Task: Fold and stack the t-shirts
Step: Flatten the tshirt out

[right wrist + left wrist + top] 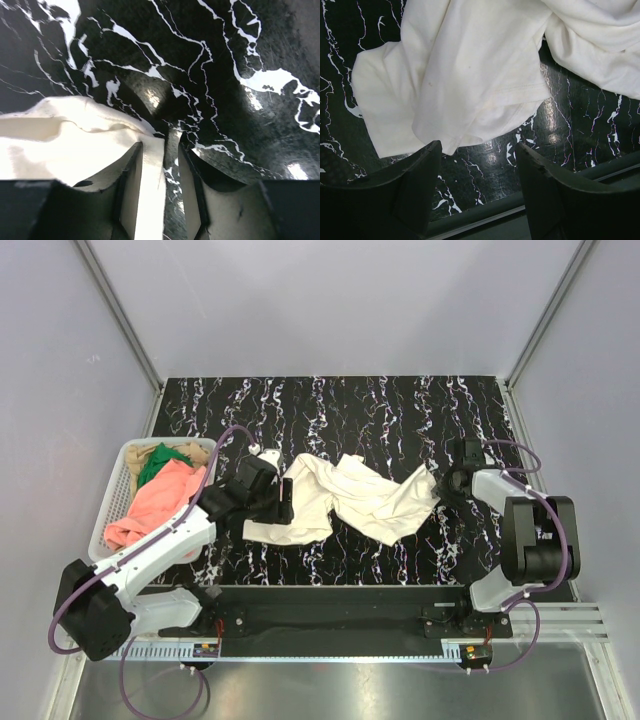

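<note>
A large cream-white t-shirt [350, 500] lies crumpled on the black marbled table [400, 410]. My left gripper [283, 498] is open at the shirt's left edge. In the left wrist view its jaws [477, 147] stand wide apart over bare table, with the shirt [470, 75] just ahead of them. My right gripper [440, 483] is at the shirt's right corner. In the right wrist view its jaws [160, 145] stand narrowly apart. The shirt's hem [60, 140] lies between them against the left finger, with a gap to the other.
A white mesh basket [112, 490] stands at the table's left edge. It holds a salmon-pink shirt [160, 500], a green one [155, 465] and a tan one [185, 452]. A metal rail runs along the table's near edge [485, 220].
</note>
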